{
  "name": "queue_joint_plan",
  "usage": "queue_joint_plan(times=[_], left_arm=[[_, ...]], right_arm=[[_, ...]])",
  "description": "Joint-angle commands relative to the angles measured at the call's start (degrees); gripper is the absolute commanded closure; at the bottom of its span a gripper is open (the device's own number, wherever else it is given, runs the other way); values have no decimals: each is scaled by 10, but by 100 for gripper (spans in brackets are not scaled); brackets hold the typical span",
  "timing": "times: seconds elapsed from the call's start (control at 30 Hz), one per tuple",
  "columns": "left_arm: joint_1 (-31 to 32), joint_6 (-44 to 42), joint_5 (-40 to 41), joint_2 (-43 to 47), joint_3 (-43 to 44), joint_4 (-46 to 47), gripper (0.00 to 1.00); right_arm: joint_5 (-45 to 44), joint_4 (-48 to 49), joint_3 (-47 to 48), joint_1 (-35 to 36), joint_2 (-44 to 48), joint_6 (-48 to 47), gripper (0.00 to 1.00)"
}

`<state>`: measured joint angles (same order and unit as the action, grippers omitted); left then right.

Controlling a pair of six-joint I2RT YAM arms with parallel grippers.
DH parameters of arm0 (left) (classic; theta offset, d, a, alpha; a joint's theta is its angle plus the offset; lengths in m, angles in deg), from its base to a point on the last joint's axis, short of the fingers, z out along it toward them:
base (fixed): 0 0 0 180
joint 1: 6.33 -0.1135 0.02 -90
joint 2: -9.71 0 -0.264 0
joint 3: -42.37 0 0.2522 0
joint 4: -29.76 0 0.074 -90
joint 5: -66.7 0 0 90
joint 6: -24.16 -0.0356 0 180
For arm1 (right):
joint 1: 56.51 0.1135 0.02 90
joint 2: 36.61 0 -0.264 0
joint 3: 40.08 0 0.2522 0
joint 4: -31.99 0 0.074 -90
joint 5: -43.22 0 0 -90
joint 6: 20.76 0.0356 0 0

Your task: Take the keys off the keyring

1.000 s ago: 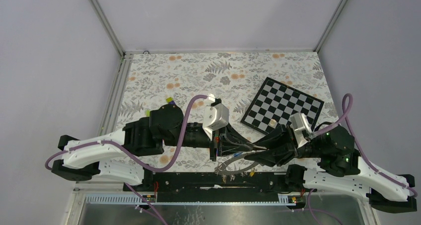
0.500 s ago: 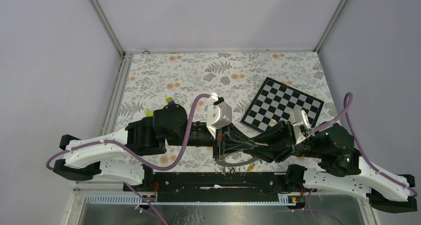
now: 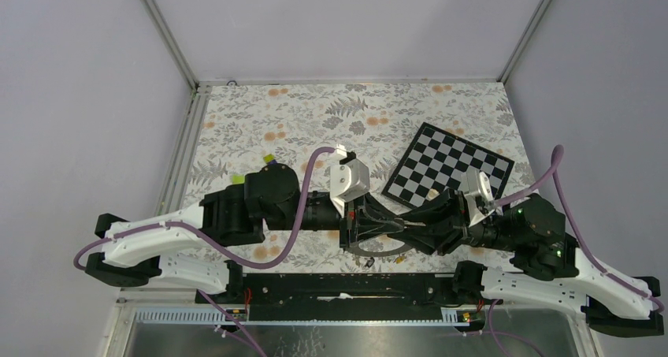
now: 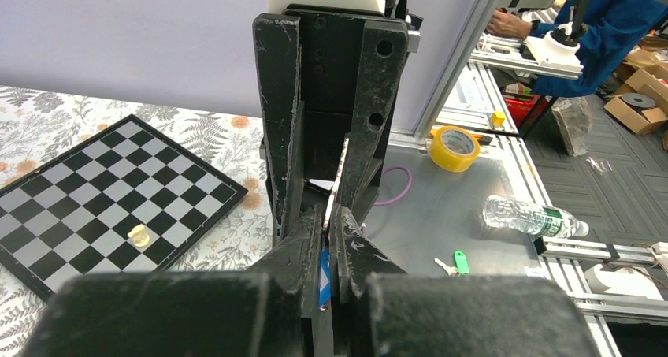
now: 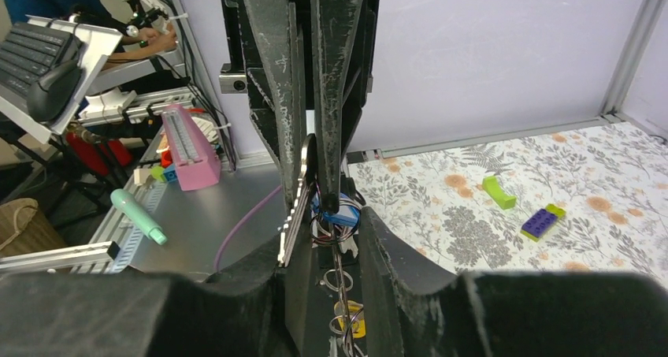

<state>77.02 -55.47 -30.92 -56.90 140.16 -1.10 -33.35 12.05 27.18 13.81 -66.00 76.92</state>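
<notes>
Left hand [image 4: 329, 239] closed; right hand [image 5: 323, 239] grip not discernible. Keys [image 5: 295, 207] light, stiff, slippery; to be pinched by head.

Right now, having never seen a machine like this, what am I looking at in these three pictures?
Two robot arms are bolted to a dark beam along the front of a flower-patterned table. One picture looks down from above; the other two come from a camera on each wrist, showing that arm's own fingers at the bottom and the other arm's ahead. On the table lie a checkerboard, a green block and a purple-and-green block. The arms meet at keys on a large grey keyring. The left gripper is pinched shut on a silver key. The right gripper's jaws stand partly apart around the bunch; whether they grip anything I cannot tell.
</notes>
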Motion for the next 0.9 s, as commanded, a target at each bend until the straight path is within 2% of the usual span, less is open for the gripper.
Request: queue_joint_plan(times=[0.0,0.27,0.87], left_arm=[[3,1,-3,-4,30,27,100],[3,3,38,2,27,24,100],[3,7,97,18,6,27,100]], right_arm=[[-58,-14,35,1,-17,-24,86],[-46,-60,53,1,-35,-47,87],[36,-59,47,1,-20,-30,86]])
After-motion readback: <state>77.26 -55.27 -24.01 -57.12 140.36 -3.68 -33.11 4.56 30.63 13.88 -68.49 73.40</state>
